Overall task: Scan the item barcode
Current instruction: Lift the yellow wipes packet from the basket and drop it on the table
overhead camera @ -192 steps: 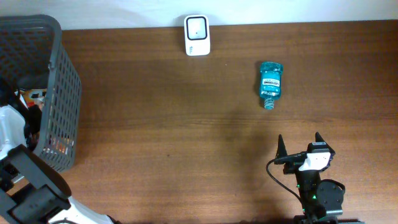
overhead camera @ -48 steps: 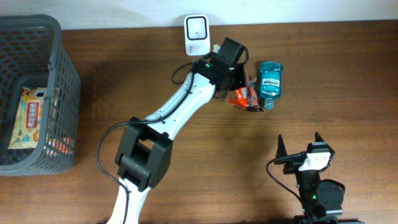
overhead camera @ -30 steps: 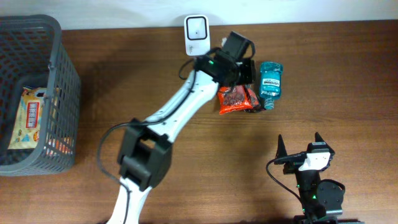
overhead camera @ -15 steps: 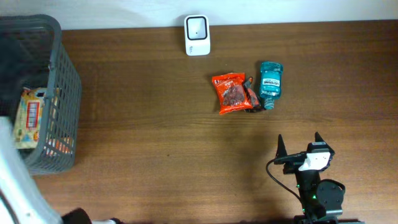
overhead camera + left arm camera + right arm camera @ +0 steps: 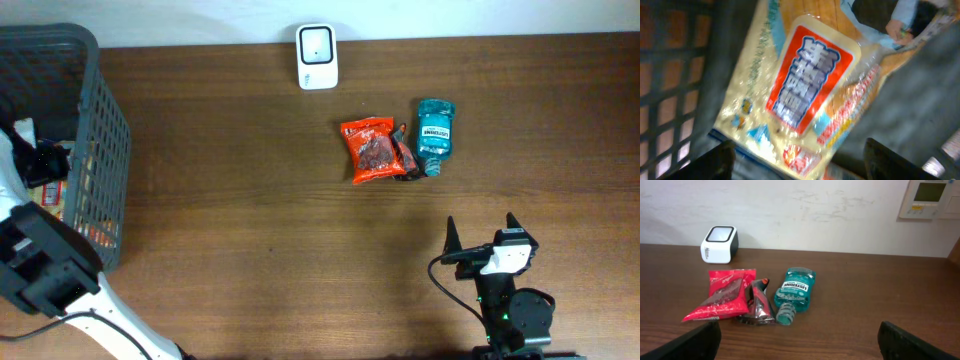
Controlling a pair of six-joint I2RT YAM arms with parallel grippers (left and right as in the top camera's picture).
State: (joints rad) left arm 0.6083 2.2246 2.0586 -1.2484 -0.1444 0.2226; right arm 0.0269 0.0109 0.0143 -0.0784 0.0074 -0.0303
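Note:
The white barcode scanner (image 5: 317,57) stands at the table's far edge, and shows in the right wrist view too (image 5: 719,244). A red snack bag (image 5: 369,150) (image 5: 720,300) lies flat right of centre. It sits beside a small dark packet (image 5: 404,160) and a blue mouthwash bottle (image 5: 435,135) on its side. My left gripper (image 5: 42,160) is down inside the grey basket (image 5: 98,120). In the left wrist view it (image 5: 800,167) stands open just above a yellow packet with a red label (image 5: 805,90). My right gripper (image 5: 485,245) (image 5: 800,350) rests open and empty near the front edge.
The basket takes up the table's left end, its mesh wall (image 5: 670,100) close beside my left fingers. More packets lie in it (image 5: 90,232). A wall panel (image 5: 930,197) hangs behind the table in the right wrist view.
My left arm has left the red snack bag beside the bottle and swung back across the table into the basket. Its jaws have spread wide. The right arm has not moved.

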